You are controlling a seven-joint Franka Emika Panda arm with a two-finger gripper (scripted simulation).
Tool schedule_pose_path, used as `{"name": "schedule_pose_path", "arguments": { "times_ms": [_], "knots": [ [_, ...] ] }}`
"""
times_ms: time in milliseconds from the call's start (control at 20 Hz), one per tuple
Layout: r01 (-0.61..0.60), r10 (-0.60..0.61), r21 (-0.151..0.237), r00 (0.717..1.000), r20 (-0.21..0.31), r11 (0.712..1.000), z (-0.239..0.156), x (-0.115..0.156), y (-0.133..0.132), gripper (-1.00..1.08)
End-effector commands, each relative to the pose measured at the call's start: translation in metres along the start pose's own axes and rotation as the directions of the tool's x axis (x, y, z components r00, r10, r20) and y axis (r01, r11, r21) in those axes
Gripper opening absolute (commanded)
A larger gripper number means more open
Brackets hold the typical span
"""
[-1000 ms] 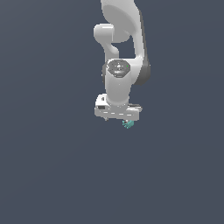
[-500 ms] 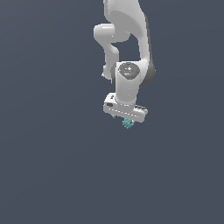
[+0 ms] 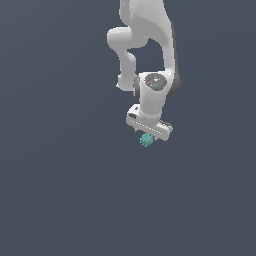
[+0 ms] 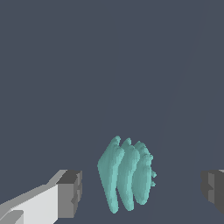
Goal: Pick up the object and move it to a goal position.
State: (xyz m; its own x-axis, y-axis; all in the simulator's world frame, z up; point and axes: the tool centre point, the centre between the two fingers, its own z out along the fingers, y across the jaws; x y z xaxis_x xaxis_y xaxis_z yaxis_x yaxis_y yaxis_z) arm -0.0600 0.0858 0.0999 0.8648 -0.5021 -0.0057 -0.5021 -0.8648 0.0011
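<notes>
Gripper (image 4: 140,192) fingers (image 4: 70,194) spread wide — teal finned object (image 4: 127,175) between them, clear gap either side, touching neither.

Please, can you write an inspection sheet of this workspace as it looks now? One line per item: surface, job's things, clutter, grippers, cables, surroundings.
Surface: plain dark grey-blue all over; no table edge or markings seen.
Job's things: teal ridged object, several thin fins side by side, sits between the two fingers; in the exterior view it shows just under the gripper. No goal marker seen.
Clutter: nothing seen.
Grippers: gripper open; fingers stand apart from the object on both sides, with a clear gap on each side.
Cables: nothing seen.
Surroundings: only the white arm reaching down from the top of the exterior view; nothing else seen.
</notes>
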Motion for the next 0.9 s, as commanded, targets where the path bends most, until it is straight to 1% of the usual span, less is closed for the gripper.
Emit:
{"name": "schedule_pose_path", "arguments": {
  "times_ms": [0,400,850],
  "knots": [
    [-0.038,0.038,0.001,0.999,-0.002,0.999,0.003,-0.007,-0.002,1.00],
    [-0.103,0.103,0.002,0.995,-0.005,0.995,0.010,-0.019,-0.005,1.00],
    [-0.108,0.108,0.002,0.994,-0.005,0.994,0.016,-0.021,-0.006,1.00]
  ]
}}
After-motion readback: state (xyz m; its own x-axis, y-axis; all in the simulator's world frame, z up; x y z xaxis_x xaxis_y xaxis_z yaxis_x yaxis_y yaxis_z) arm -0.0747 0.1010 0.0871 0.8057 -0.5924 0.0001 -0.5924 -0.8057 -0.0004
